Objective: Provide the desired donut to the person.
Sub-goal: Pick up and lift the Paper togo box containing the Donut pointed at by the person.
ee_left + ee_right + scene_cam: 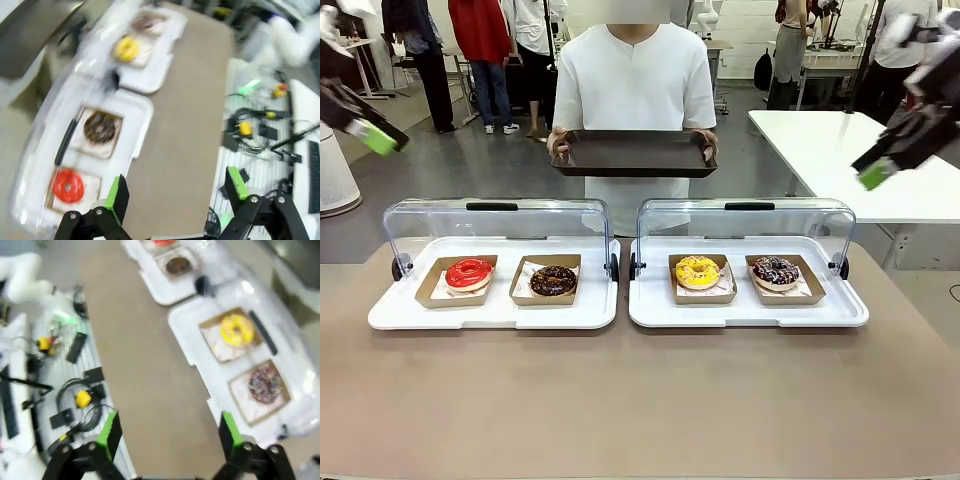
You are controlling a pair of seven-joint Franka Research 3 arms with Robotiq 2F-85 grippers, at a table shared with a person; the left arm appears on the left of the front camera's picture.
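Four donuts lie in cardboard trays inside two white cases with raised clear lids. The left case (390, 315) holds a red donut (469, 272) (68, 185) and a chocolate donut (554, 281) (100, 127). In the right case (650, 315) sit a yellow donut (697, 271) (236, 330) and a sprinkled donut (776, 270) (264, 384). The person (635, 75) stands behind the cases, both hands on a dark tray (635, 153). My left gripper (382, 140) (177, 192) hangs open, high at the far left. High at the far right, my right gripper (873, 175) (170, 432) is open too, and neither holds anything.
The brown table (640, 400) is bare in front of the cases. A white table (840, 150) stands at the right behind it. Cables and small devices (255, 130) lie on a side surface beside the table. Bystanders stand far behind.
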